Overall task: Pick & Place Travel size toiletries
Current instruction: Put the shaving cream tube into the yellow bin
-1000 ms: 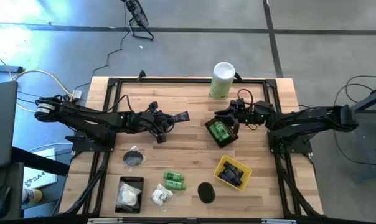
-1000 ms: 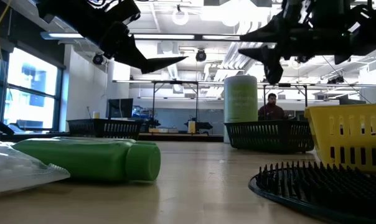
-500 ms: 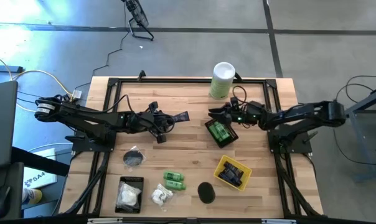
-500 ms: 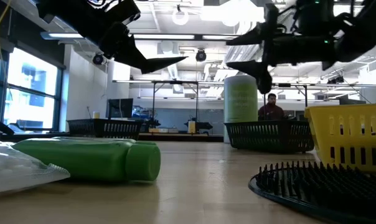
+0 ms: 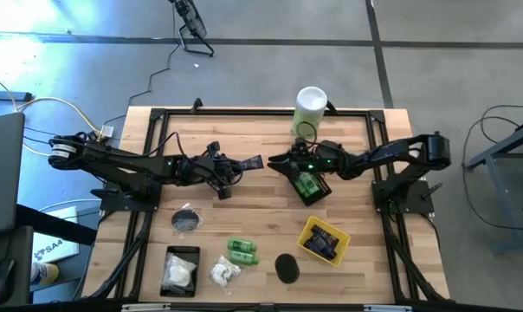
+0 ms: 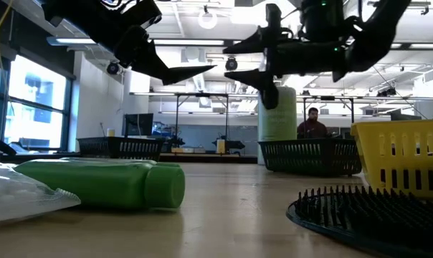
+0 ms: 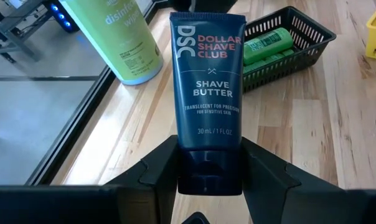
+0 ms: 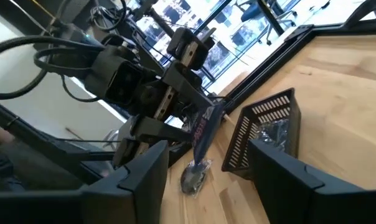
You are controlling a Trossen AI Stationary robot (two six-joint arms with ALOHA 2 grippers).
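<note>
High view, progress: two green bottles (image 5: 306,184) already lying in the black basket (image 5: 319,198) mid-tabletop; dark items in the yellow basket (image 5: 308,231) nearer the front; judged partly done.
High view, remainder: two more green bottles (image 5: 242,251), a white packet (image 5: 224,273), a black disc (image 5: 286,267) and a dark round item (image 5: 187,219) loose on the tabletop (image 5: 261,208); a second black basket (image 5: 190,256) at front left with white packets inside.
High view, left hand (image 5: 255,162): raised over mid-tabletop, clenched on the navy tube (image 5: 252,162), tube pointing toward the right arm.
High view, right hand (image 5: 280,161): reached out beside the basket of green bottles, close to the tube's tip; nothing seen in it.
Low view, left hand (image 6: 191,71): well above the surface, tube flat and level between the fingers.
Low view, right hand (image 6: 246,60): at like height, fingers parted, empty, tips facing the tube, a gap between.
Low view, foreground: green bottle (image 6: 105,183) and disc (image 6: 367,213) resting on the wood.
Left wrist view, grip: shave butter tube (image 7: 208,93) pinched at its cap end by both fingers (image 7: 154,171); white-and-green canister (image 7: 116,37) and filled basket (image 7: 287,37) beyond.
Right wrist view, own fingers (image 8: 144,171): spread wide, holding nothing; opposite arm's tube (image 8: 202,131) between them in line of sight, apart from both.
Judged step: tube apparently offered across for a handover; placing still ahead.
</note>
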